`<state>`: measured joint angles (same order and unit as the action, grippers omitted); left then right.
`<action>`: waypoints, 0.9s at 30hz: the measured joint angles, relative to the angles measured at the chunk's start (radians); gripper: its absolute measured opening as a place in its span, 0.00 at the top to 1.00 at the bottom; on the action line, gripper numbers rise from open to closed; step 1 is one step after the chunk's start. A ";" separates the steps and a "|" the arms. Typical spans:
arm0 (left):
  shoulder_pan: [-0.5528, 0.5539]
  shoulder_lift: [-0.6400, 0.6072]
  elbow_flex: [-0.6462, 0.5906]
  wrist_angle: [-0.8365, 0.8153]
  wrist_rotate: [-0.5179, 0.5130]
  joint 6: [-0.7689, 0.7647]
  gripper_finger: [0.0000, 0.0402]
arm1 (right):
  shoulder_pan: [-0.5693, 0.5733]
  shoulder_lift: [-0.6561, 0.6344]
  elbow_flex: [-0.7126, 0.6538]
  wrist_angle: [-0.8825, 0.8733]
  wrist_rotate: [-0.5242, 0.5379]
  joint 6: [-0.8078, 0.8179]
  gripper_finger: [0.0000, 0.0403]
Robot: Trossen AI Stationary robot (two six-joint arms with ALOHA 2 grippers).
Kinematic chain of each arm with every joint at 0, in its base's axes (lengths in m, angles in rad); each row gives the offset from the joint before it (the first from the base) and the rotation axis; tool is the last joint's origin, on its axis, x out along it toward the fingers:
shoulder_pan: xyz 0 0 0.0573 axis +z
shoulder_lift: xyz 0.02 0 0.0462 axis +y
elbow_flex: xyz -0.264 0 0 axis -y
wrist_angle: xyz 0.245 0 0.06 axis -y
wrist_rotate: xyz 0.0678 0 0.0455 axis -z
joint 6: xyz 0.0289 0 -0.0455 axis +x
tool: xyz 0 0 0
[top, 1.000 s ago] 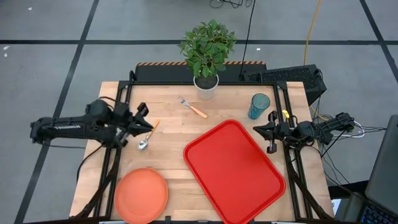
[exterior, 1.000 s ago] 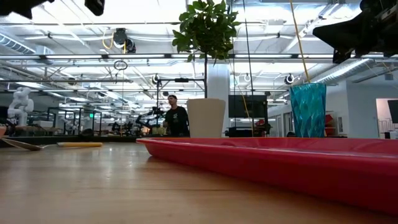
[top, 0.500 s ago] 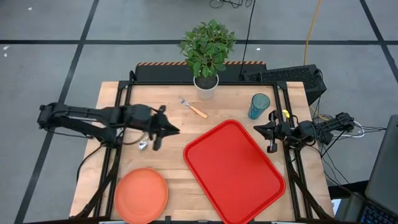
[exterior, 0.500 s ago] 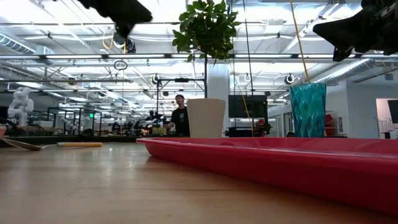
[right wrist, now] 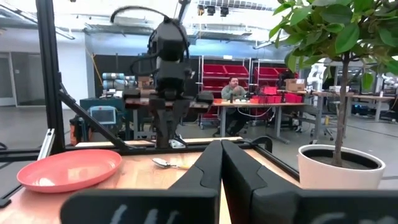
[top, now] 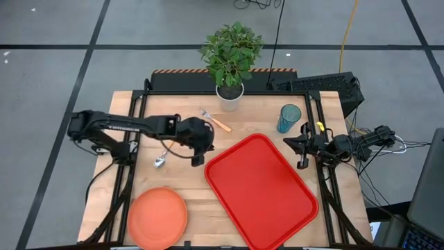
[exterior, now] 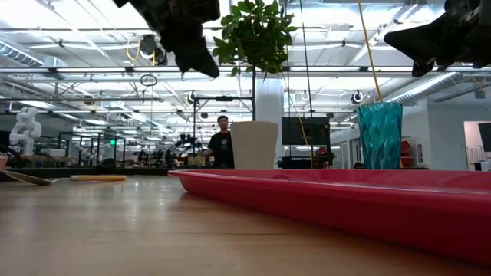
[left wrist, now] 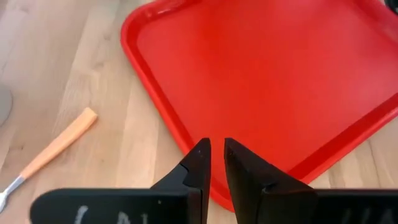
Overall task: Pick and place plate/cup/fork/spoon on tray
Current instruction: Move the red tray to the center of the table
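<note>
The red tray (top: 260, 191) lies on the table's right half. The orange plate (top: 157, 217) rests flat at the near left. The spoon (top: 160, 160) lies left of centre, its handle partly under my left arm. The fork (top: 215, 120) lies near the plant pot, and its orange handle (left wrist: 59, 146) shows in the left wrist view. The teal cup (top: 288, 118) stands upright at the far right. My left gripper (top: 200, 150) hangs above the tray's left corner, tipped down, its fingers (left wrist: 202, 163) slightly open with nothing between them. My right gripper (top: 302, 148) waits shut at the right edge.
A potted plant (top: 231, 62) in a white pot (exterior: 255, 144) stands at the far middle edge. Bare wood lies between the plate and the tray. A person (exterior: 222, 146) stands in the room beyond the table.
My left gripper has swung from above the spoon toward the table's right, to the tray's left corner, and has tipped from near level to slanting down. The spoon has stayed where it was.
</note>
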<state>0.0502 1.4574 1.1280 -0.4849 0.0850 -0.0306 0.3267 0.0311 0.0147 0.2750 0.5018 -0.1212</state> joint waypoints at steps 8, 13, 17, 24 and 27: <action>0.035 0.136 0.103 -0.148 0.043 -0.076 0.82 | 0.000 0.000 0.000 -0.047 0.000 0.000 1.00; 0.032 0.212 0.108 -0.101 0.001 -0.104 0.70 | 0.000 0.000 0.000 -0.087 0.000 0.006 1.00; 0.032 0.262 0.108 -0.094 0.002 -0.156 0.64 | 0.000 0.000 0.000 -0.123 0.000 0.031 1.00; 0.028 0.333 0.108 -0.098 0.002 -0.285 0.61 | 0.000 0.000 0.000 -0.152 -0.004 0.039 1.00; 0.016 0.351 0.108 -0.106 0.003 -0.292 0.61 | 0.000 0.000 0.000 -0.165 -0.004 0.053 1.00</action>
<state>0.0660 1.8087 1.2358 -0.5906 0.0884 -0.3225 0.3271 0.0315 0.0149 0.1098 0.4980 -0.0677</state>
